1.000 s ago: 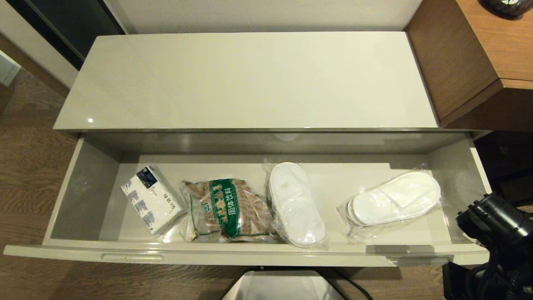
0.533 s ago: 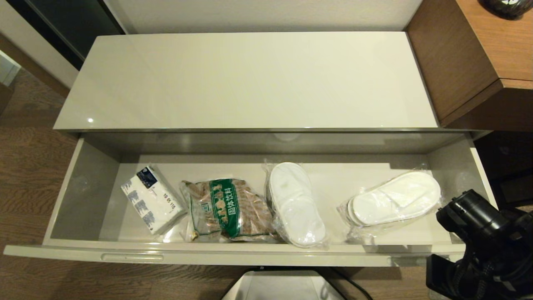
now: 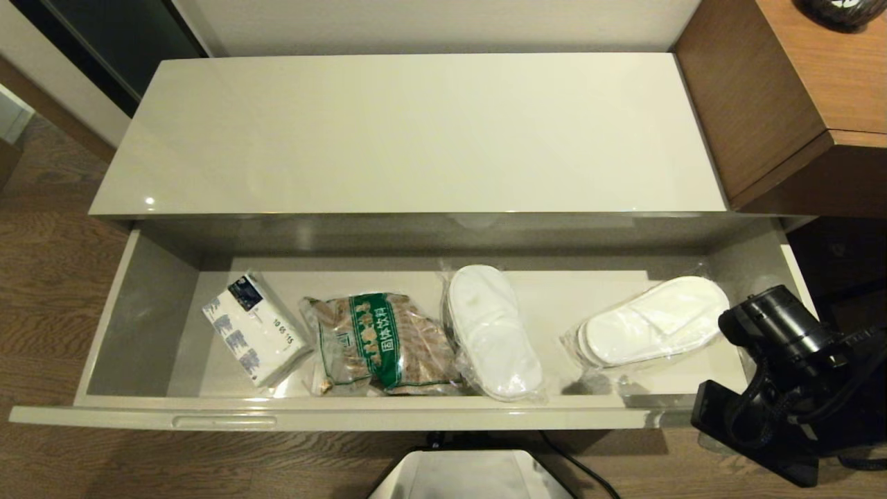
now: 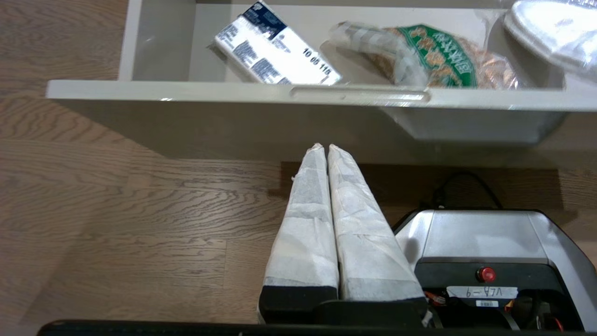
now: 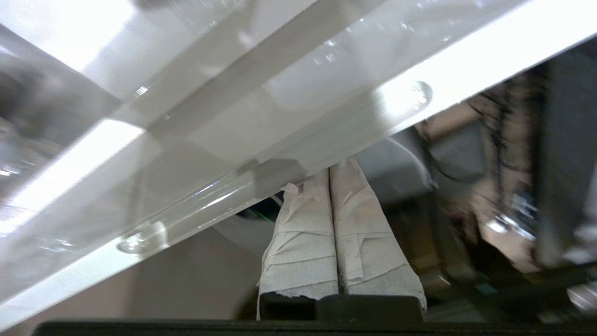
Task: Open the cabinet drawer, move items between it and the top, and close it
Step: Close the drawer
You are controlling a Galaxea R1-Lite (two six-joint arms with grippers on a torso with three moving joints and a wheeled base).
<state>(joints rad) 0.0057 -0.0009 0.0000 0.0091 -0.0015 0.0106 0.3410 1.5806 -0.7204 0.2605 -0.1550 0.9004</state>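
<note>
Black right arm bends low by the cabinet drawer (image 3: 360,418) front's right end. Right gripper (image 5: 326,179), fingers pressed together, pokes under its rim. Left gripper (image 4: 325,151) hangs pressed together too.

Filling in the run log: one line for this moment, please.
drawer: open | slippers: both inside | right hand: shut, empty, at drawer front | left hand: shut, parked low

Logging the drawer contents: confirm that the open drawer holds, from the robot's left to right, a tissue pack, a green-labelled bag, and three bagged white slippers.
Not three. The head view shows two bagged slippers: one beside the green-labelled bag, another near the right end. The drawer is open and the tissue pack lies leftmost, as stated.
</note>
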